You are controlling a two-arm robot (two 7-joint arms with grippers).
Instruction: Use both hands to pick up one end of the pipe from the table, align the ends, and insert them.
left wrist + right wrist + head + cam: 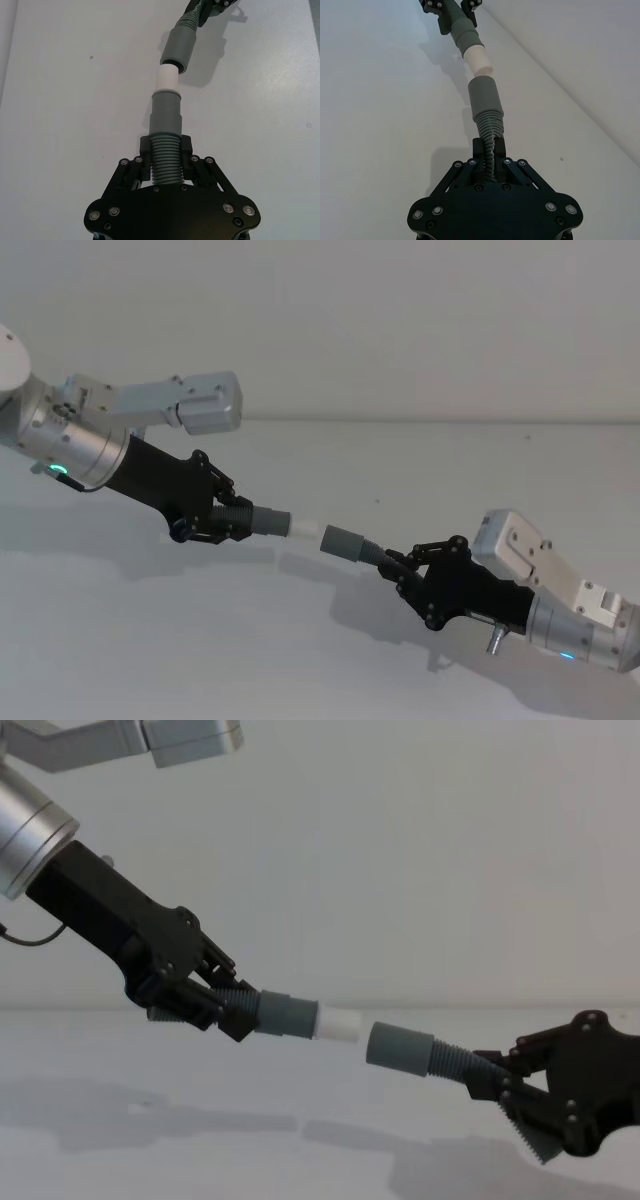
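Above the white bench (420, 360), both pipe pieces are already lifted and pointed at each other. Left pincer (228, 517) is pinching the ribbed body of the left pipe piece (262, 521), whose white tip (306, 529) faces right. Right pincer (398, 567) is clamped on the ribs of the right pipe piece (352, 543), open grey cuff (399, 1049) facing left. So we're at the aligning step I'd say: tip and cuff are just apart, slightly off-axis. Next move probably needs a small angle fix, then a straight push together.
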